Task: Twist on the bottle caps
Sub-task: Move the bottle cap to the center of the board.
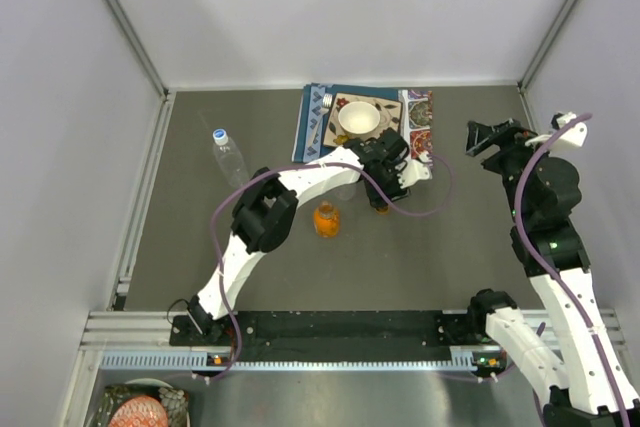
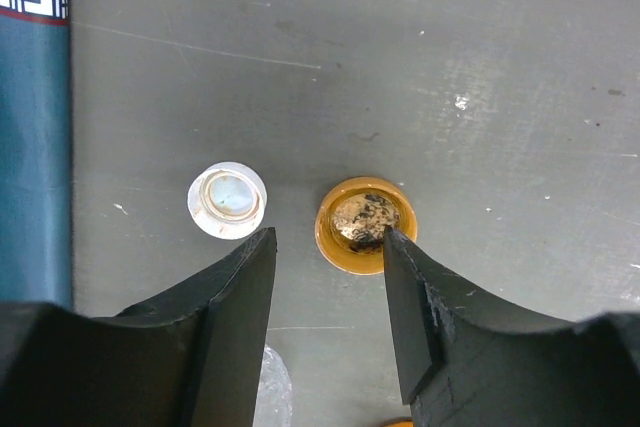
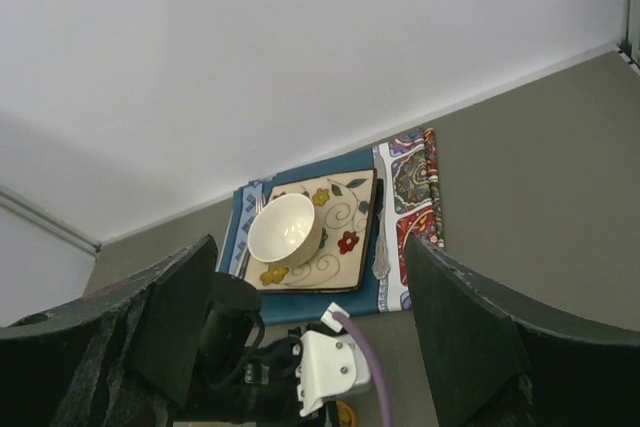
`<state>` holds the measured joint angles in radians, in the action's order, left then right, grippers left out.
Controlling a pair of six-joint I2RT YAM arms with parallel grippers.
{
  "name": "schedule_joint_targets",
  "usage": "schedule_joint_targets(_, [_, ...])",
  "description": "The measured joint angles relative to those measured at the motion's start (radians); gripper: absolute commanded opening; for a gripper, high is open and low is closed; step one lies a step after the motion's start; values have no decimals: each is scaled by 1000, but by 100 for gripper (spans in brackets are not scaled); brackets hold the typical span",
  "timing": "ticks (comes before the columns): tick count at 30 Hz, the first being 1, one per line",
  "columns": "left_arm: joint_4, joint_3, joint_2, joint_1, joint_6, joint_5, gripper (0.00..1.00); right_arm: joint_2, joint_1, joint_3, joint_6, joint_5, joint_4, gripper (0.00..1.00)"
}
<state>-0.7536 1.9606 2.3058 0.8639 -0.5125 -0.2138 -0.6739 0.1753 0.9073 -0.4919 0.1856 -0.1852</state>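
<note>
An orange cap lies upside down on the grey table, with a white cap upside down to its left. My left gripper hangs open over them, holding nothing. Its right fingertip is at the orange cap's edge. In the top view the left gripper is just below the placemat, and the orange cap peeks out under it. The squat orange bottle stands uncapped to the left. A clear bottle with a blue-and-white cap stands far left. My right gripper is open and empty.
A white bowl sits on a flowered plate on a blue placemat at the back, with a spoon beside it. Part of something clear shows under my left fingers. Walls close the left, right and far sides.
</note>
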Motion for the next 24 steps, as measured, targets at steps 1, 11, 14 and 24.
schedule_joint_targets(1, [3,0,3,-1,5,3,50,0,0,-3,0,-1,5,76])
schedule_joint_targets(11, [29,2,38,-2,21,34,46,0,0,-17,-3,-13,21,76])
schedule_joint_targets(14, [30,2,38,-2,26,34,45,0,0,-17,-4,-19,23,75])
schedule_joint_targets(24, [55,-44,18,41,48,-20,48,0,0,-17,-9,-36,28,74])
